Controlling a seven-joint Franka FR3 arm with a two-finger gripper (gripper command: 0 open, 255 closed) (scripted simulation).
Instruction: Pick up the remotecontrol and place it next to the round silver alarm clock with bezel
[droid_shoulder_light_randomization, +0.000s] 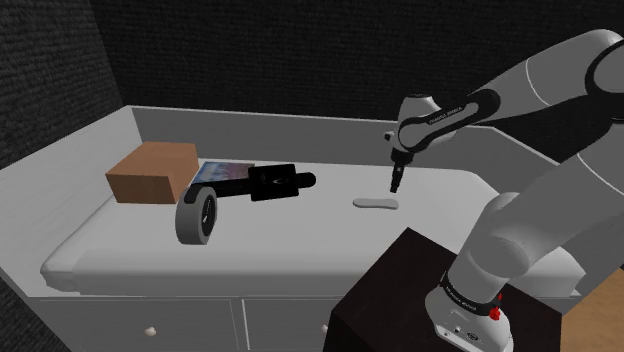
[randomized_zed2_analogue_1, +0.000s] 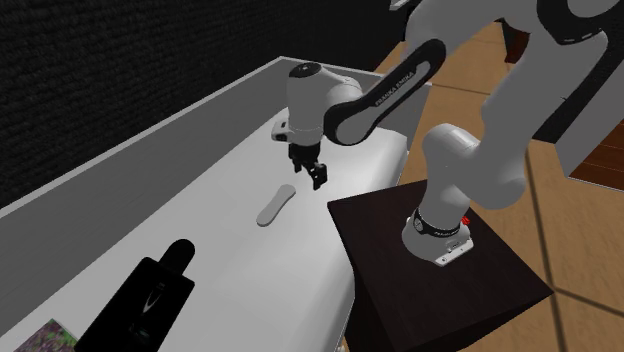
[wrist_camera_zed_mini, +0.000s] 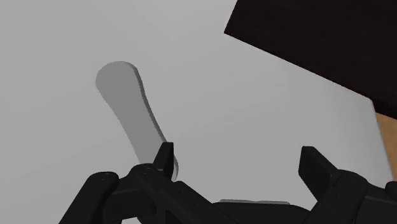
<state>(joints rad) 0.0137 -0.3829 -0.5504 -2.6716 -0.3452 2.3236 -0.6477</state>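
My pincer (droid_shoulder_light_randomization: 394, 187) hangs open and empty just above the white table (droid_shoulder_light_randomization: 300, 240), with nothing between its spread fingers. The flat, pale grey, elongated remote control (droid_shoulder_light_randomization: 376, 202) lies on the table just below me and a little to one side. In the wrist view its near end tucks behind one of my fingers (wrist_camera_zed_mini: 164, 159) rather than sitting in the gap. Its long axis runs away from my hand, roughly across the line my fingers close along, so I judge a short sideways shift should centre it before I descend. The round silver alarm clock (droid_shoulder_light_randomization: 198, 216) stands on edge well apart, toward the shoulder view's left, past a flat black object (droid_shoulder_light_randomization: 270, 183). The remote's near tip is hidden, and I can make out no buttons, so I probably cannot tell which face is up.
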